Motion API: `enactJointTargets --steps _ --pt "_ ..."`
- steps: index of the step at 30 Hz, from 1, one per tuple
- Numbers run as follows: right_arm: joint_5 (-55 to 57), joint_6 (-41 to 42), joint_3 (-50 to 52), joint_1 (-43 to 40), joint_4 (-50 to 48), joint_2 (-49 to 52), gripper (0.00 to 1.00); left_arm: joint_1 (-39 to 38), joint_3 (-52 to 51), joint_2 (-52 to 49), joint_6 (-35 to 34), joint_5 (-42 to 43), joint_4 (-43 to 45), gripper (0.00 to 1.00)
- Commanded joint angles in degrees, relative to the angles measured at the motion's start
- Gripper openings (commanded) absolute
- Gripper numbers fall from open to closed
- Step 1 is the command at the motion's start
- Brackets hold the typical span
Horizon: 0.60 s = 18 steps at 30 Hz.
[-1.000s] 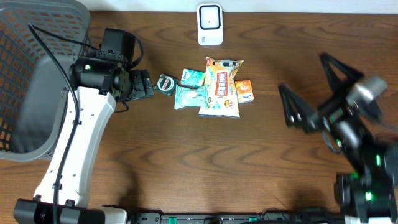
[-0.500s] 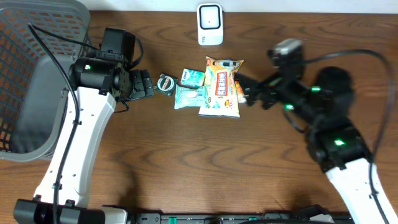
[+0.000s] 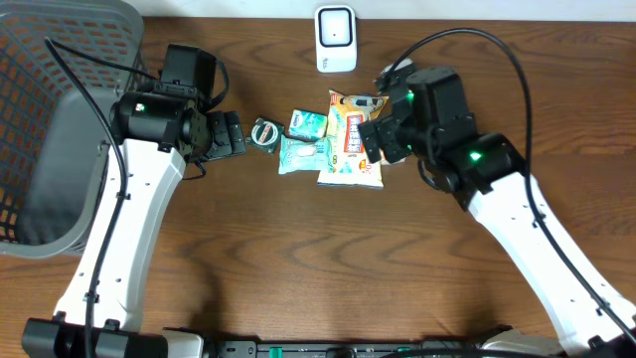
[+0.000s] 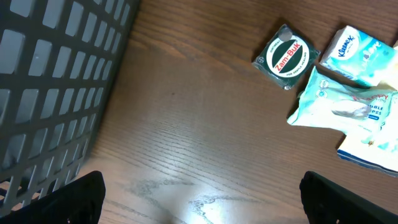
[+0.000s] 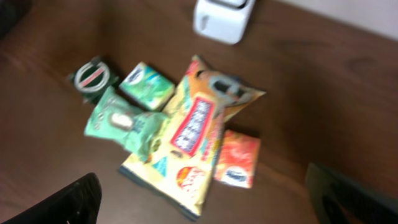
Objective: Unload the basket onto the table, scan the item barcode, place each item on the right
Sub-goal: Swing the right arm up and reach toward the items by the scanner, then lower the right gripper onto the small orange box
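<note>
A pile of items lies mid-table: a yellow snack bag (image 3: 352,149), a green wipes pack (image 3: 303,154), a teal tissue pack (image 3: 308,122) and a round Zam-Buk tin (image 3: 266,132). The white scanner (image 3: 336,40) stands at the table's far edge. My right gripper (image 3: 383,139) hovers open over the pile's right side. In its wrist view the snack bag (image 5: 199,130) and an orange pack (image 5: 237,158) lie below the open right gripper (image 5: 202,202). My left gripper (image 3: 231,134) is open just left of the tin, empty, with the tin (image 4: 288,57) ahead of the left gripper (image 4: 202,205).
A grey mesh basket (image 3: 60,119) fills the left end of the table, its wall (image 4: 56,81) close beside my left wrist. Bare wood stretches along the table's front half.
My right arm has swung in from the right edge to above the pile of items. The left arm and the items have not moved.
</note>
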State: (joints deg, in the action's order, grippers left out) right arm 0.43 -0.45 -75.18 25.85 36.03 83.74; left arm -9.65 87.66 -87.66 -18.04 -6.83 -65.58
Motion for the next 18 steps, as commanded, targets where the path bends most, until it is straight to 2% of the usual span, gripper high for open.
enactJointTargets --steps 1,6,10,18 --pt "-4.7 0.4 -1.0 0.3 -0.5 0.5 0.99 0.1 -0.1 0.1 -0.3 -0.9 -0.1 0.98" --pt "-1.4 0.6 -0.6 0.3 -0.2 1.2 0.99 0.1 -0.1 0.1 -0.3 -0.9 -0.1 0.99" --pt "7.2 6.9 -0.5 -0.7 -0.5 4.5 0.99 0.1 -0.1 0.1 -0.3 -0.9 -0.1 0.99" --pt "7.2 15.1 -0.5 -5.6 -0.7 13.4 0.99 0.1 -0.1 0.1 -0.3 -0.9 -0.1 0.98"
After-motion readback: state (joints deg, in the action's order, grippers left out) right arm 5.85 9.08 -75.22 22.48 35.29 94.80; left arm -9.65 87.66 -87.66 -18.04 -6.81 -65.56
